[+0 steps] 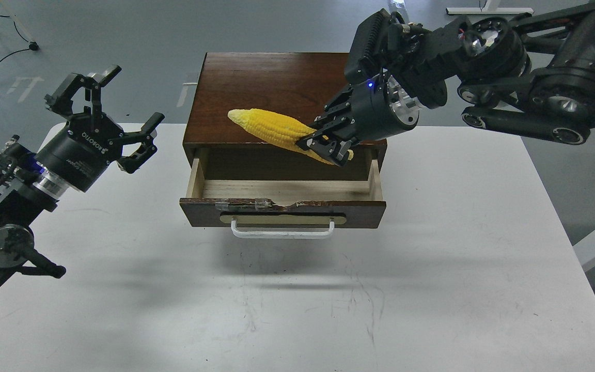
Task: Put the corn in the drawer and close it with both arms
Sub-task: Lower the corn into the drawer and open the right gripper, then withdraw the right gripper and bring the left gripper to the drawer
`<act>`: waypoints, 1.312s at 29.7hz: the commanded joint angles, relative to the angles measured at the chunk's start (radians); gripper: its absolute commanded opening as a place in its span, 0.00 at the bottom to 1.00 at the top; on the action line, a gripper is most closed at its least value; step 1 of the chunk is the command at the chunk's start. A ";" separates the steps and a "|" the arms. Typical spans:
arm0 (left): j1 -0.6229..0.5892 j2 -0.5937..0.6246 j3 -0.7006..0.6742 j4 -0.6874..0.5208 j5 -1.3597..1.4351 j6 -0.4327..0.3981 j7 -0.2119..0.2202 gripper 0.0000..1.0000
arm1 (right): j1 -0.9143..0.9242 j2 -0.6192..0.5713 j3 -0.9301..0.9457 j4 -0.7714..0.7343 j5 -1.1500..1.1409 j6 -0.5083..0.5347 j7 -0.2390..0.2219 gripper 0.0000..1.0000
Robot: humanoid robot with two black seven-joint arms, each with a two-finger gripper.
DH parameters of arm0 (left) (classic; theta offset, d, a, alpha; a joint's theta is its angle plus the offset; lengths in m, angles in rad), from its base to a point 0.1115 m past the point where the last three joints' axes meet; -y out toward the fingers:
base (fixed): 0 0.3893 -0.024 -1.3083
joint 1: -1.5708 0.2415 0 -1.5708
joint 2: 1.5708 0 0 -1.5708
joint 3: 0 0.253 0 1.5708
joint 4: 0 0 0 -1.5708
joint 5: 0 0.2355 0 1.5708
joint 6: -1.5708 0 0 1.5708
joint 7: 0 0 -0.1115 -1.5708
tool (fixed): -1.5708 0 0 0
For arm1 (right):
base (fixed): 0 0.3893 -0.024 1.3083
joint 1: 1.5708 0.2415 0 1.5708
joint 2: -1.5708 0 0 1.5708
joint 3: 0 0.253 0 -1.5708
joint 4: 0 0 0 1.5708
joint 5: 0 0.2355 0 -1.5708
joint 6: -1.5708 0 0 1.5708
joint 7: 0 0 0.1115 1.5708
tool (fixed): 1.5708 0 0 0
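Note:
The yellow corn (271,129) hangs nearly level above the back of the open drawer (282,209), its pointed tip to the left. My right gripper (325,145) is shut on its thick right end, held above the drawer's right half. The drawer is pulled out of the dark brown cabinet (277,93); its pale wood inside shows bare, and its white bar handle (283,232) faces me. My left gripper (122,121) is open and holds nothing, in the air left of the cabinet.
The cabinet stands at the back middle of the white table (432,289). The right arm's bulky links (535,98) reach in over the table's back right corner. Grey floor with cables lies behind.

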 commanded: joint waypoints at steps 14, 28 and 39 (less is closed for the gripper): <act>0.000 0.000 -0.001 0.000 0.000 0.000 0.000 1.00 | -0.031 0.020 -0.022 0.001 0.000 -0.008 0.000 0.72; -0.029 0.014 -0.015 0.053 0.000 0.000 0.000 1.00 | -0.028 -0.102 0.048 0.007 0.183 -0.040 0.000 0.95; -0.113 0.038 -0.017 0.044 0.086 0.000 0.000 1.00 | -0.345 -0.415 0.312 0.001 0.797 -0.032 0.000 0.96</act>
